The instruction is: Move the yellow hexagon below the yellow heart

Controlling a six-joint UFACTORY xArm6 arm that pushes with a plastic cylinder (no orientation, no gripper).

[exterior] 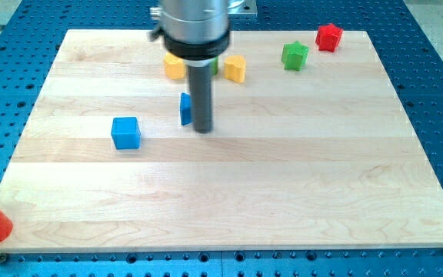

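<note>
Approach step: my tip [203, 129] beside blue block [184, 109], touching nothing I can confirm, below yellow hexagon [175, 68]; yellow heart [235, 68] right. Next: circle above hexagon, push down.

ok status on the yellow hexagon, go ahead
My tip down mid-board, just right of a blue block. Yellow hexagon behind the rod, partly hidden, yellow heart right of it in plain view. Green block between them, mostly hidden.
</note>
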